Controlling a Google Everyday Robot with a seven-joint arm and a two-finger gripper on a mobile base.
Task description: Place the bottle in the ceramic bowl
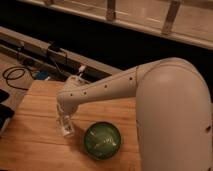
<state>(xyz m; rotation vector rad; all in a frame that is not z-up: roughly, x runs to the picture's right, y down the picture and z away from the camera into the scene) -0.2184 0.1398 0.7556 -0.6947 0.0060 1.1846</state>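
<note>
The big white arm (150, 95) reached in from the right, its bulky shoulder filling the lower right corner and its forearm sloping down to the left across the wooden table (35, 140). At the end of it the gripper (65, 126) pointed downward well above the tabletop, its fingers pressed together on a small pale object that looked like the bottle (66, 128), though its cap and label were too blurred to make out. The bottle stood more or less upright in that grip, well above the wood, at about nine o'clock from the ceramic bowl (102, 140) and just beside its rim without touching it. The bowl, glossy dark green with a lighter mottled inside, sat on the table toward the near edge, with nothing visible inside it. To the bowl's three o'clock the arm's shoulder hid the table, so I could not tell how much room lay on that side. From the gripper toward nine o'clock and seven o'clock a wide stretch of bare wood ran out to the table's left edge and near corner. Toward twelve o'clock the board ended at a straight far edge, beyond which lay a dark floor with a looped black cable (15, 77) off the far left corner, and farther back a long low rail (60, 50) ran across the room.
</note>
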